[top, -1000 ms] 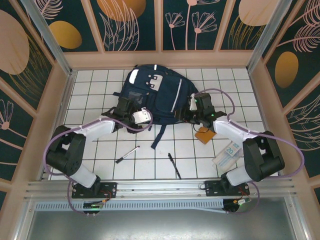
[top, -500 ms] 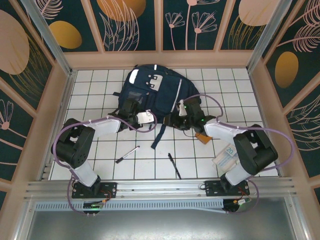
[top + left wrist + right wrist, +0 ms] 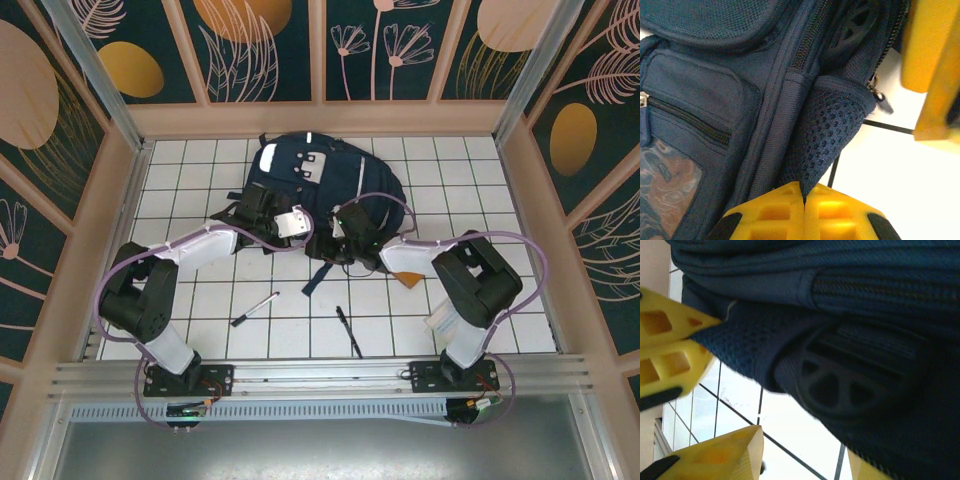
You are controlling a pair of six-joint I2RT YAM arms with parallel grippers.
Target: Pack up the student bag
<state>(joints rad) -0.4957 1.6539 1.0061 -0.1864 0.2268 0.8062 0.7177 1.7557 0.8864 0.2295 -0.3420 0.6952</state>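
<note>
On the white-tiled bench, nearest you, a white-and-black pen lies at 7 o'clock. A black pen lies at 6 o'clock, and both are well apart from the arms' working ends.

Farther in, your left pincer is pressed together on a tongue of dark-blue mesh at the near edge of the student bag. Its yellow fingertips meet with the fabric caught between them.

Just beside it, your right pincer stands apart, its yellow fingers spread below the bag's hem. A round black plastic buckle sits on the fabric just past them. The two arms converge on that near edge, the left reaching in from 9 o'clock and the right from 3 o'clock.

The student bag lies flat at 12 o'clock, near the bench's far edge. Its grey-white stripes and light patch face up, and a dark strap trails toward 6 o'clock.
</note>
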